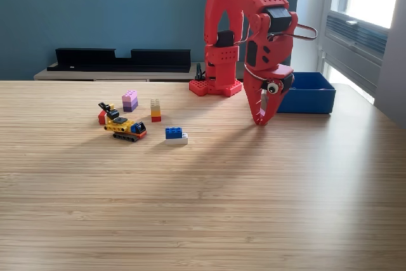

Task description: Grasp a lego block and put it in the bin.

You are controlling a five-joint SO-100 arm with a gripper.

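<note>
The red claw [260,117] hangs right of frame centre, tips drawn together just above the counter [203,207]; whether a block sits between them cannot be told; the blue bin [308,96] rests just behind, toward the right edge; loose lego blocks [143,118] lie centre-left.

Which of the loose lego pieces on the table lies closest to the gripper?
The small pink block, which lies nearest the gripper; the blue-on-white block, yellow-red stack, purple stack and toy digger sit farther to the exterior view's left.
</note>
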